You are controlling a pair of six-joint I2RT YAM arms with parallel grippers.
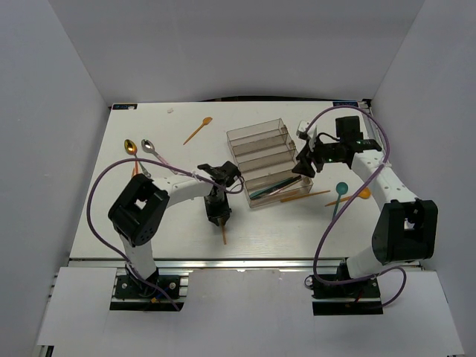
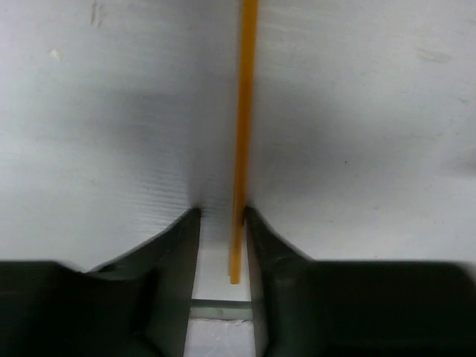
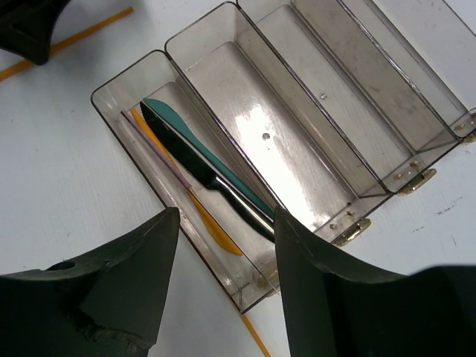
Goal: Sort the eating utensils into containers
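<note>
My left gripper (image 1: 218, 216) points down at the table, its jaws narrowly apart around the end of an orange utensil handle (image 2: 242, 111). The handle touches the right finger and lies on the table; it also shows in the top view (image 1: 223, 236). My right gripper (image 1: 305, 168) is open and empty above the right end of the clear stepped tray (image 1: 256, 131). The tray's nearest compartment (image 3: 111, 104) holds a teal knife (image 3: 178, 123), a black knife (image 3: 195, 167), an orange knife (image 3: 216, 230) and a pinkish-handled utensil (image 3: 149, 145). The other compartments show nothing inside.
Loose on the table are an orange spoon (image 1: 198, 130), a gold spoon (image 1: 131, 146), a silver spoon (image 1: 149, 146), a teal spoon (image 1: 341, 190), an orange spoon (image 1: 360, 194) and a long orange utensil (image 1: 301, 197) along the tray's near side.
</note>
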